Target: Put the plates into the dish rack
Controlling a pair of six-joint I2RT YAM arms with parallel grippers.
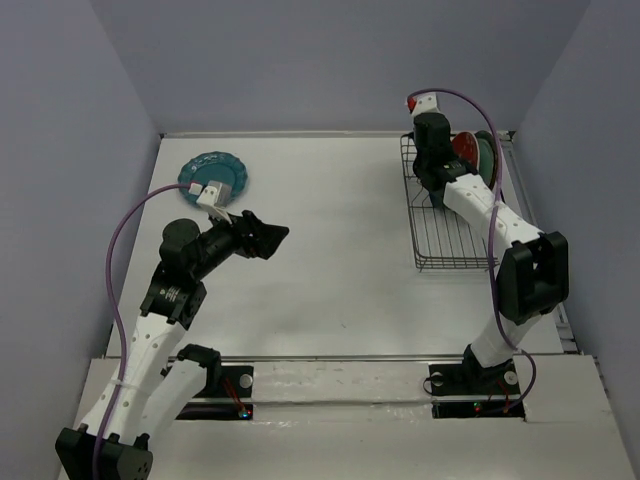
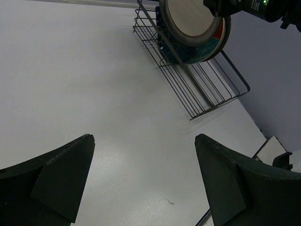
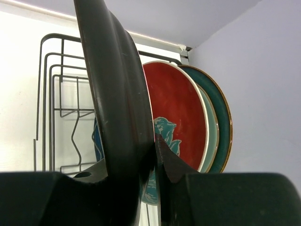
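My right gripper [image 3: 155, 141] is shut on the rim of a cream plate with a brown rim [image 2: 190, 19], holding it upright on edge over the black wire dish rack [image 1: 440, 250]. Right behind it in the rack stand a red-and-teal floral plate [image 3: 174, 103], a pale mint plate [image 3: 211, 127] and a dark teal plate [image 3: 223, 117]. A sliver of a navy plate [image 3: 96, 141] shows to the left of the held one. A scalloped teal plate [image 1: 212, 177] lies flat at the far left of the table. My left gripper [image 1: 272, 238] hovers open and empty just in front of it.
The near half of the dish rack [image 2: 207, 89] shows only bare wires. The rack sits against the right wall and back corner. White tabletop [image 1: 330, 260] stretches between the two arms.
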